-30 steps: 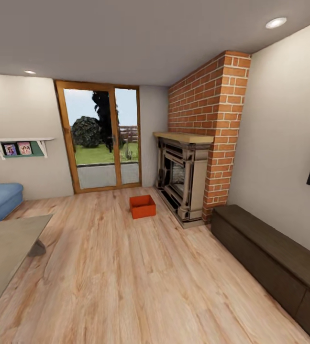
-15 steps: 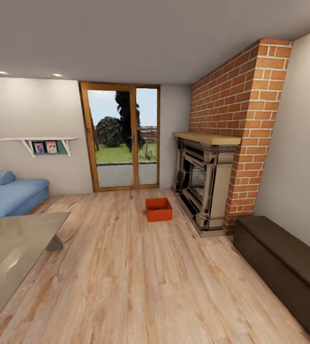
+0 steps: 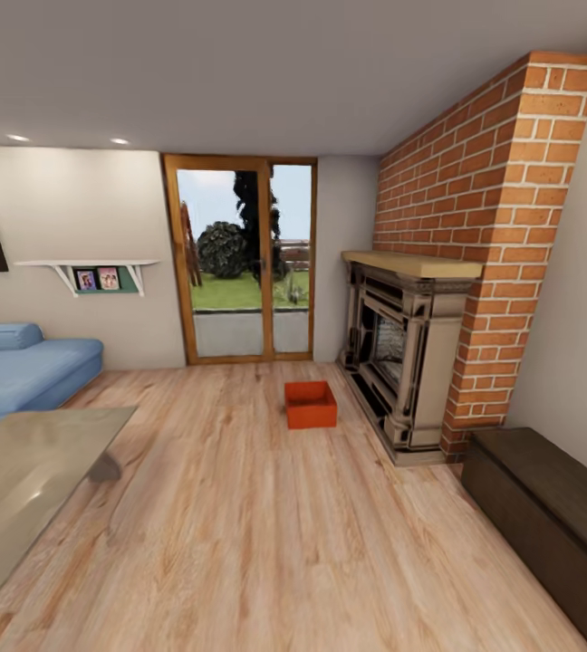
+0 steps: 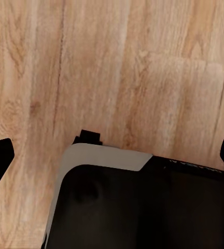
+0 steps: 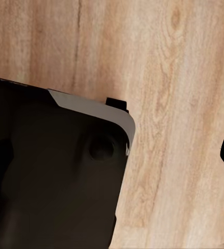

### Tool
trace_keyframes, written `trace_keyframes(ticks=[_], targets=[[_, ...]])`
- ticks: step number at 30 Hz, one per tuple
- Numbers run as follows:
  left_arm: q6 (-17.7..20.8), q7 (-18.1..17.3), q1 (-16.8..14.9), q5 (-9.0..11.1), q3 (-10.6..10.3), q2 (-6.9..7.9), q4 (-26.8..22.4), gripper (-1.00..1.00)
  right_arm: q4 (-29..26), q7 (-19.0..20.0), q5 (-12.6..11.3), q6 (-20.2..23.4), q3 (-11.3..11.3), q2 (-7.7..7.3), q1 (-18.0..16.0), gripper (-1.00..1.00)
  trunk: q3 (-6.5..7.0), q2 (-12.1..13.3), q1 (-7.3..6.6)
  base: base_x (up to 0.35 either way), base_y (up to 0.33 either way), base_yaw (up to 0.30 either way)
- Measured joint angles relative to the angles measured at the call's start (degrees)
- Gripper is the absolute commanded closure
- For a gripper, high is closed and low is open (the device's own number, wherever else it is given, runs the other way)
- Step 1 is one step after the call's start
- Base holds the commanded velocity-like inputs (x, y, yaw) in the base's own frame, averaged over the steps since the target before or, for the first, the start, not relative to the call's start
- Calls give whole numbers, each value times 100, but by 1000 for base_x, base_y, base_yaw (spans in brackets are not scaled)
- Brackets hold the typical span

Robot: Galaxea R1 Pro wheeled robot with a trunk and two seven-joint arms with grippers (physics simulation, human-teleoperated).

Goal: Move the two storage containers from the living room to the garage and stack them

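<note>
One storage container is seen on the living room planks, far ahead, just left of the fireplace; nothing has been carried yet. Left gripper fingertips are spread apart; the right gripper's state cannot be told

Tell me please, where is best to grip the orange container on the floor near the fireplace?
Probably by the rim of the storage container, with fingers over a wall from above. It sits upright and open-topped on the wood floor, with straight thin walls. The near side faces open floor; the fireplace crowds its right.
</note>
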Motion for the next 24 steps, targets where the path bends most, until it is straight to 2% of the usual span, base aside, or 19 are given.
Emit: trace_keyframes(ticks=[18,24], targets=[[9,0,0,4,0,11,0,-100,0,-1,-15,43,-9,-3,4,-100,0,0,0,306,-153,0],[8,0,0,11,0,17,7,-100,0,0,-10,31,-7,-8,2,-100,0,0,0,315,-77,0]])
